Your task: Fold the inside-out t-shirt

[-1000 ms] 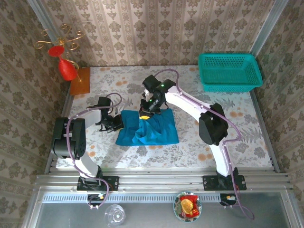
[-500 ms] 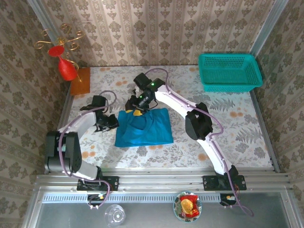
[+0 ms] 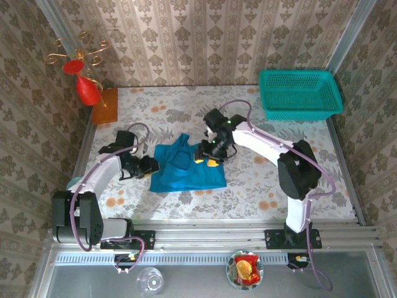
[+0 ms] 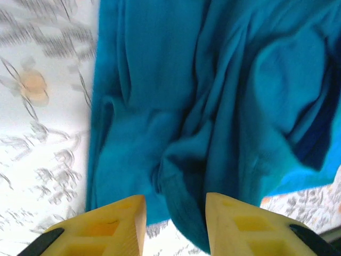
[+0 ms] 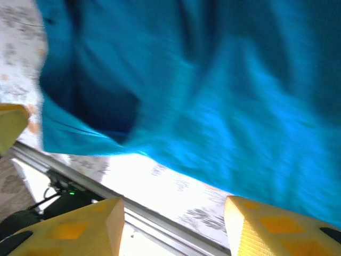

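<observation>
The inside-out t-shirt (image 3: 189,175) lies in a rumpled blue heap at the table's middle, bunched up at its far left corner. My left gripper (image 3: 151,164) sits at the shirt's left edge. In the left wrist view the left gripper (image 4: 175,205) is open, and a loose fold of the t-shirt (image 4: 213,106) lies just beyond and partly between its yellow fingers (image 4: 114,224). My right gripper (image 3: 211,160) hovers over the shirt's right part. The right wrist view shows the right gripper (image 5: 173,205) open wide, with bare table between its fingers and the t-shirt (image 5: 224,96) beyond them.
A teal mesh basket (image 3: 299,93) stands at the back right. A red vase (image 3: 87,90) and an orange block (image 3: 104,105) sit at the back left. In front of the rail are a plate (image 3: 244,268) and a glass (image 3: 149,280).
Both grippers went from shut to open. The right gripper swung from the shirt's far left corner rightward over its right part. The shirt's far left corner now stands bunched up.
</observation>
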### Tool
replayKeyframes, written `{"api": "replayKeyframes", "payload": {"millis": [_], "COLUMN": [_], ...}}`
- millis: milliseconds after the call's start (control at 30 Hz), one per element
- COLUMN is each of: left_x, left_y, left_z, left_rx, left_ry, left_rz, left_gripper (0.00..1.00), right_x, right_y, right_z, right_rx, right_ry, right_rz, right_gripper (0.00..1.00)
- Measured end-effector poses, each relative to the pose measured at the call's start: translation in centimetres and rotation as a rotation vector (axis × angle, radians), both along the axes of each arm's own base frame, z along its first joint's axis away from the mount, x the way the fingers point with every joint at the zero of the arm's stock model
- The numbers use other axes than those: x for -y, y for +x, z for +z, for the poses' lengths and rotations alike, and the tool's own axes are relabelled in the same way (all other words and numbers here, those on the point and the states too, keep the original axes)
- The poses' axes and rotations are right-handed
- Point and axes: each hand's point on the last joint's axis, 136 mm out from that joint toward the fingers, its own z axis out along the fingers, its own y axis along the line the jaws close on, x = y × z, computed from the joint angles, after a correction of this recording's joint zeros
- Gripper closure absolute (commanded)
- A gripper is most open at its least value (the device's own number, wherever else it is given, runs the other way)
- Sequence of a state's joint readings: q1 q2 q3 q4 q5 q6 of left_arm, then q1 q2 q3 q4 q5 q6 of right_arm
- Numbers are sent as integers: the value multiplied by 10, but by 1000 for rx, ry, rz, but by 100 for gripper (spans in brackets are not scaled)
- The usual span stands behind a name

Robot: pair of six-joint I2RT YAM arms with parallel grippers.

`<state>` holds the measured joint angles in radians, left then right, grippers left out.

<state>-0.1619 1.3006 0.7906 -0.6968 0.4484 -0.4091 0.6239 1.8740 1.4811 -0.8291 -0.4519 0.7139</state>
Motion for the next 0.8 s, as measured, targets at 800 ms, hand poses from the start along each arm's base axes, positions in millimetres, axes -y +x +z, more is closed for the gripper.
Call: {"api": "replayKeyframes", "payload": {"millis": [800], "left_x": [15], "left_y": [-12], "left_z": [-36], "left_rx": [-49], "left_ry": [144], "left_rz": [-106], "left_gripper": [55], "right_x": [65], "right_y": [-45], "right_z": [-83], "right_rx": [-96], "right_ry": [-317], "right_rz": [40], "right_gripper": [40]}}
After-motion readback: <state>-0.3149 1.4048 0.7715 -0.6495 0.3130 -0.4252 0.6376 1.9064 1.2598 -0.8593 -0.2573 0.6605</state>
